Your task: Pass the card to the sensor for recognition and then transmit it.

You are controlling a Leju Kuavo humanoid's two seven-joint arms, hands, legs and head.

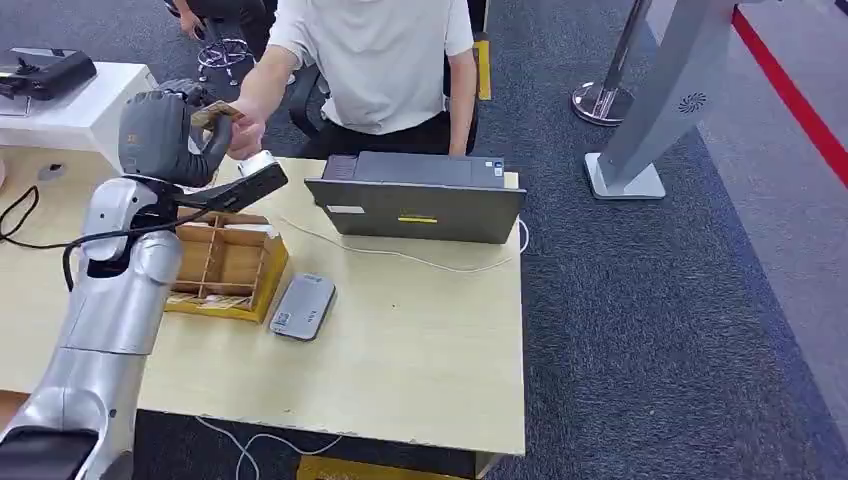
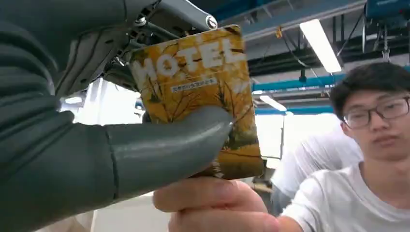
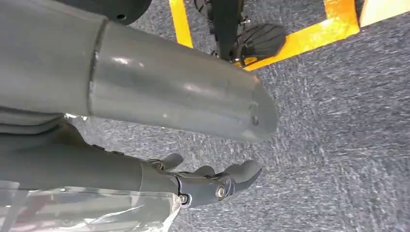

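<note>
One card (image 2: 200, 92) is present: yellow-orange, printed "MOTEL". The left hand (image 1: 165, 135) is raised past the far edge of the table (image 1: 420, 330) and pinches the card between its thumb (image 2: 159, 152) and the darker fingers behind it. The card stands at the fingertips, projecting beyond the thumb. One person's hand (image 1: 245, 128) meets the card from the side opposite the left hand; in the left wrist view that person's fingers (image 2: 208, 198) touch the card's edge just beside the thumb tip.

Below the left hand, on the table: one wooden divided tray (image 1: 225, 265), one grey card reader (image 1: 303, 306) just beside the tray, and one open laptop (image 1: 418, 195) further off.

The right hand (image 3: 145, 135) hangs over grey carpet (image 3: 338, 145), fingers apart and lightly curled, holding nothing.
</note>
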